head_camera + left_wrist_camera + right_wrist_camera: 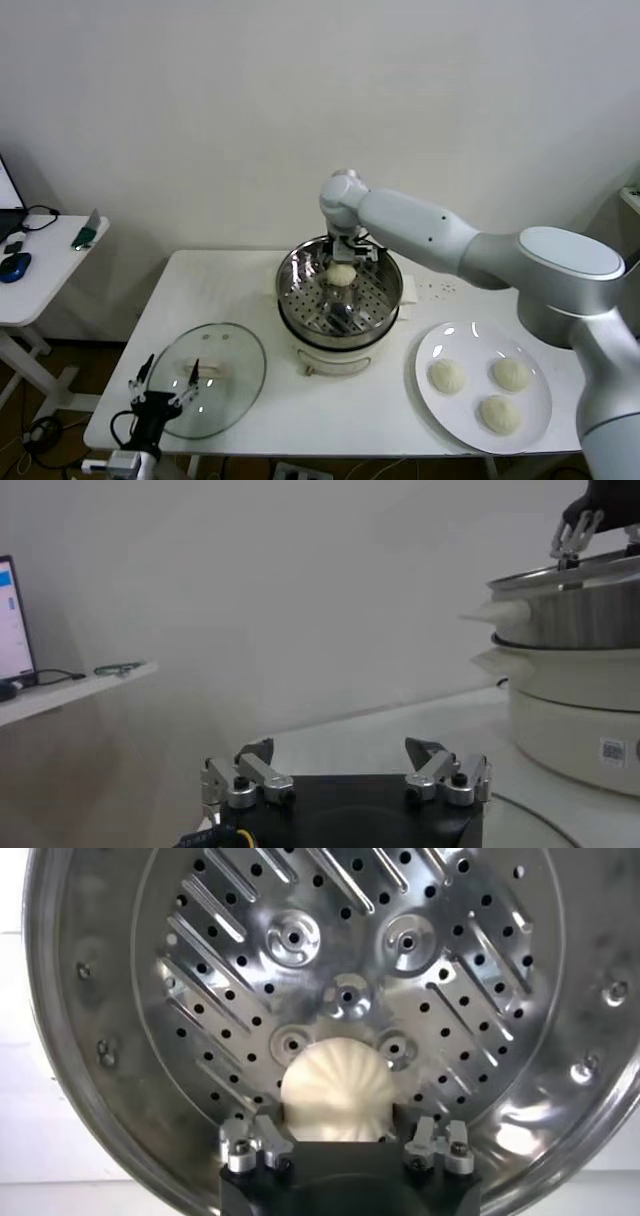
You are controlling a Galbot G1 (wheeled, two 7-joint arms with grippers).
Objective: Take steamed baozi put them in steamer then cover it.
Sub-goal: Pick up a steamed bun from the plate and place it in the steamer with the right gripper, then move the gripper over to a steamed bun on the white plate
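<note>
The steamer stands at the middle of the white table, its perforated tray filling the right wrist view. One steamed baozi lies at the back of the tray. My right gripper reaches down into the pot and is open, its jaws standing wide on either side of that baozi. Three more baozi lie on a white plate to the right. The glass cover lies flat at the front left. My left gripper hangs open and empty well above the cover's left edge.
The steamer's steel wall and white base rise to the right of the left gripper. A second small table with a mouse and cables stands at the far left. A wall is close behind.
</note>
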